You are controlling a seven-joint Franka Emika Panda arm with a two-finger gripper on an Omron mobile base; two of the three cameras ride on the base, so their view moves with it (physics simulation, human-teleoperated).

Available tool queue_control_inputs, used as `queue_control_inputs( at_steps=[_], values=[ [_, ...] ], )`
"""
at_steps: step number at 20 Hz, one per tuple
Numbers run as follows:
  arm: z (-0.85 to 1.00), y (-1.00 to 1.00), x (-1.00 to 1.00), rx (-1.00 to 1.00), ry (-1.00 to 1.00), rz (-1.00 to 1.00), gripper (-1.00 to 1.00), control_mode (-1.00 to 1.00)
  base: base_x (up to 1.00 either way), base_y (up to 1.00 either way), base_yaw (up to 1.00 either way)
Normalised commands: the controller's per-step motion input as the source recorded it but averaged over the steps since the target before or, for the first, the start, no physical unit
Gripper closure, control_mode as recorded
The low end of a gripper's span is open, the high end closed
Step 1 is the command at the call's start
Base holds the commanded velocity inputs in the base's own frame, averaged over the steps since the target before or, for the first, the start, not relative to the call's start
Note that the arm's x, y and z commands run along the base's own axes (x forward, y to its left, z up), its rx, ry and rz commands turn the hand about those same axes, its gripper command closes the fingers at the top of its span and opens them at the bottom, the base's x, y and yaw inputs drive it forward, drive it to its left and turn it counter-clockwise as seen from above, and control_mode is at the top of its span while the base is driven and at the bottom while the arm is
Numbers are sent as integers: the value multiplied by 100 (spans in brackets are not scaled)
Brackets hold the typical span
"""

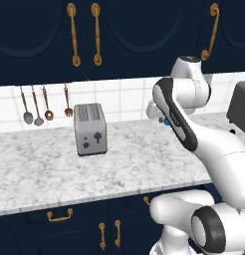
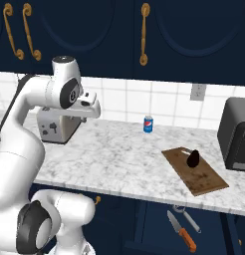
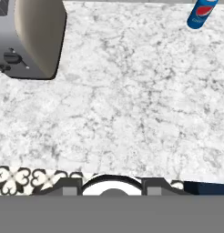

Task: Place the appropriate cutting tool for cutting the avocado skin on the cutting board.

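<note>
Below the counter's near edge, roughly beneath the cutting board [image 2: 195, 172], lies an orange-handled knife [image 2: 182, 231], far right of the gripper [image 2: 92, 107], whose jaws' state cannot be told.

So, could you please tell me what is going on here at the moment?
The Franka arm is raised over the marble counter, and its gripper holds nothing. The avocado sits on the cutting board, with a blue soda can behind and a toaster further along. An orange-handled knife and a peeler lie below the counter front, untouched. No cutting tool is on the board yet.
</note>
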Motion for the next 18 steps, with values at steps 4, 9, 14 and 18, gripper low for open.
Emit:
queue_control_inputs(
  at_steps=[4,9,14,18],
  values=[
    [-7,-9,-44,1,-6,0,-100,-100,0,0,0],
    [-19,-96,-93,21,-6,0,-100,-100,0,0,0],
    [-44,-100,-71,13,10,0,-100,-100,0,0,0],
    [-59,-100,-60,2,10,0,-100,-100,0,0,0]
  ],
)
